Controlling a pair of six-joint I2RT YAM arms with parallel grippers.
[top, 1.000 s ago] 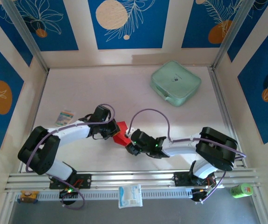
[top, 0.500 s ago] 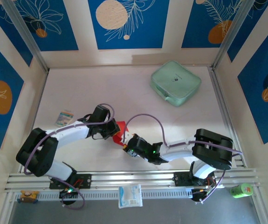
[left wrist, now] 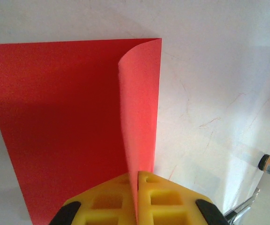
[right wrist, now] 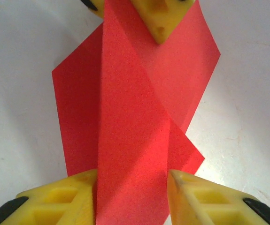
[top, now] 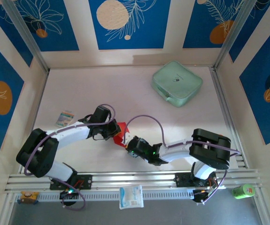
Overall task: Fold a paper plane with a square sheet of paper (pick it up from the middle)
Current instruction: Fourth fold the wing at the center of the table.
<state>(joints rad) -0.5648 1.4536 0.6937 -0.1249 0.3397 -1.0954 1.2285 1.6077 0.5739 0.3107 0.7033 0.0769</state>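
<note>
1. The left fingers (left wrist: 107, 202) are pressed together, pinching a raised fold of the red paper (top: 121, 131) right at their tips.
2. In the left wrist view that fold stands up as a curled flap. The rest of the sheet extends above the surface (top: 88, 89) to one side of it.
3. The right fingers (right wrist: 62, 197) are spread apart, with a lifted band of the paper running between them. Its edges meet the inner face of each finger, but I cannot tell whether they press on it.
4. In the right wrist view a yellow tip of the left fingers holds the paper's opposite end.
5. The paper sits about midway between the surface's left and right edges, somewhat toward the near edge.
6. A mint-green case (top: 177, 83) lies near the far right corner, well apart from the paper.
7. A small packet (top: 65, 117) lies near the left edge.
</note>
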